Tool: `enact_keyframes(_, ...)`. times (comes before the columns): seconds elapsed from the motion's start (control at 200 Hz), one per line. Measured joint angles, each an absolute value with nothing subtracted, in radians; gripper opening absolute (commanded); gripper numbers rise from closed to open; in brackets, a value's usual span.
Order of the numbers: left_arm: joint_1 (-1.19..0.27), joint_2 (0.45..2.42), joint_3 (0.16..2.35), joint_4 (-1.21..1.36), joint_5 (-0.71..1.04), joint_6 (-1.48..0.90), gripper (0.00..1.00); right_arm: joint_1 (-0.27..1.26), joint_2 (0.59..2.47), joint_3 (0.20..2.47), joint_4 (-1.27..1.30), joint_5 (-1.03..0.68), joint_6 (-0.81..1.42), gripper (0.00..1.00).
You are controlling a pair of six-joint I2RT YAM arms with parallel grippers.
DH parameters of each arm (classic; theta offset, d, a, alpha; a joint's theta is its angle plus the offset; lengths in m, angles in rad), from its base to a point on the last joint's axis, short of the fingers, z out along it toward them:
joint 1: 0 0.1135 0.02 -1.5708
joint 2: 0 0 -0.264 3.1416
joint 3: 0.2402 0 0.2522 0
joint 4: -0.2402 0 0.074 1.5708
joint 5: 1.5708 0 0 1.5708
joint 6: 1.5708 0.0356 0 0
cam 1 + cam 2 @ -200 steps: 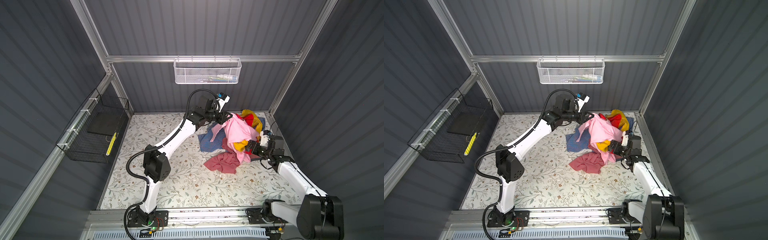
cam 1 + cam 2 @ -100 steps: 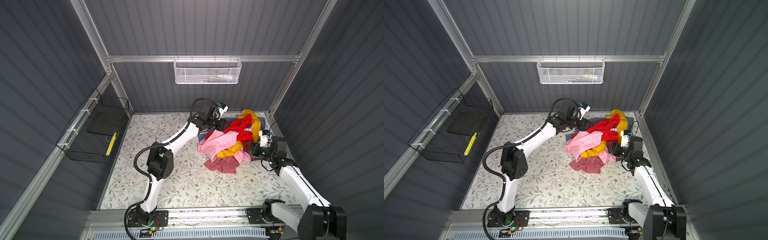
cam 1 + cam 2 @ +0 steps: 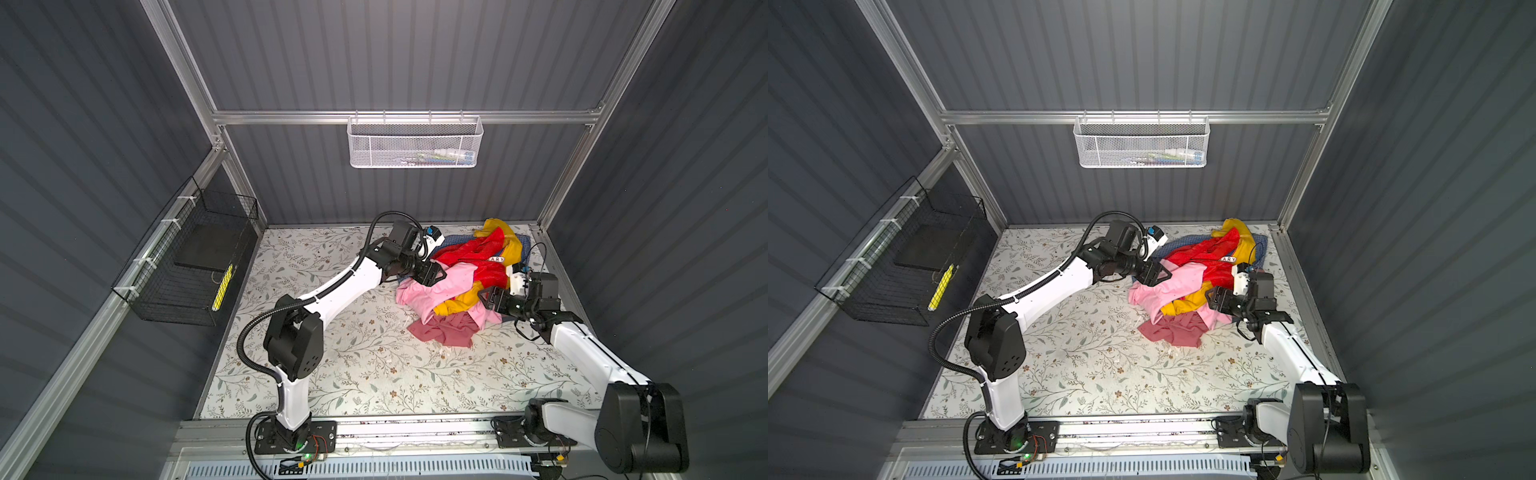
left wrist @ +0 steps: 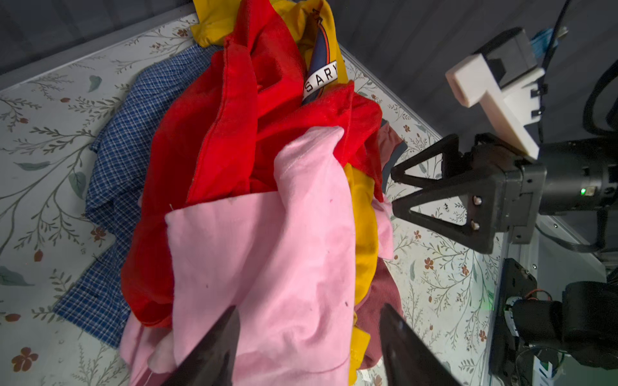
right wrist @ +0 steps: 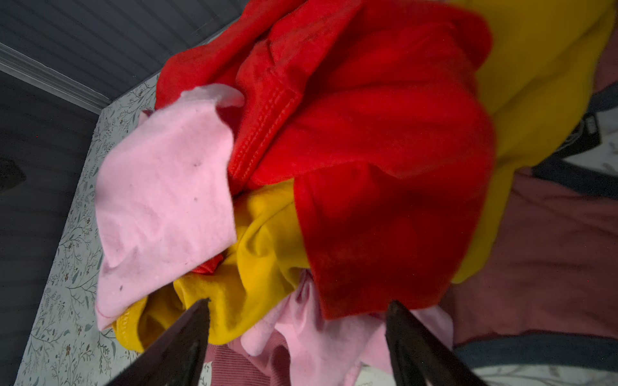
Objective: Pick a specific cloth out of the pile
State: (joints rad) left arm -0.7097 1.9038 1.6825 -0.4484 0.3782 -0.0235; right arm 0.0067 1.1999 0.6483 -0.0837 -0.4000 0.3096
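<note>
Pink and matte, the cloth (image 4: 261, 254) drapes the pile (image 3: 486, 257) on the left arm's side, lying over the red cloth (image 4: 214, 133) and the mustard cloth (image 5: 254, 240). The left gripper (image 4: 309, 309) straddles a fold, jaws apart, nothing pinched; the right gripper (image 4: 394, 190) gapes empty alongside. Danger: a deep bite drags red or mustard along. Layers between those jaws are hard to count.
</note>
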Motion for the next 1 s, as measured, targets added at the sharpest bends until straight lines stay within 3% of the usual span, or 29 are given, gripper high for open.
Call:
enact_keyframes(0.455,-0.726,2.011,1.681,-0.461,0.274,-0.023,0.62,0.059,1.221,0.683,-0.087,-0.34,0.307,0.84)
enact_keyframes(0.535,-0.726,2.042,1.687,-0.461,0.262,-0.031,0.47,0.06,1.221,0.689,-0.089,-0.327,0.306,0.84)
enact_keyframes(0.63,-0.726,2.06,1.691,-0.461,0.26,-0.033,0.2,0.065,1.221,0.689,-0.091,-0.32,0.306,0.85)
enact_keyframes(0.75,-0.727,2.054,1.691,-0.435,0.26,-0.039,0.0,0.07,1.226,0.689,-0.091,-0.317,0.307,0.89)
enact_keyframes(1.001,-0.728,1.956,1.673,-0.417,0.227,-0.041,0.0,0.072,1.263,0.689,-0.067,-0.315,0.313,0.92)
